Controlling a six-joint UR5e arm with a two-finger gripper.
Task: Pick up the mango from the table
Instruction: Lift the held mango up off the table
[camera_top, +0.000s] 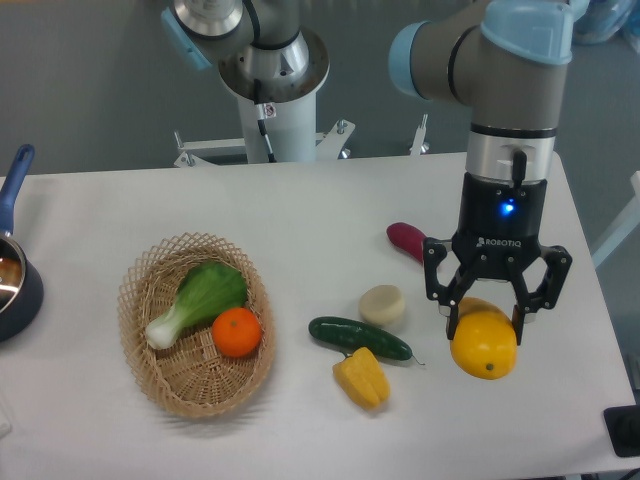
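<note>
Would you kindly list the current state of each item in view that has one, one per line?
pincer: shut on the mango, pointing down
mango: held between the fingers, seemingly lifted off the table
basket: upright, holding the bok choy and the orange
cucumber: lying on the table, touching the yellow pepper
potato: resting on the table
sweet potato: lying flat, partly hidden by the pincer
pot: upright at the left edge

"ROBOTIQ" in white letters on black hand body; nothing else legible.

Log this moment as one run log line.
phase: lift | gripper: shut on mango | mango: off table, held right of cucumber
</note>
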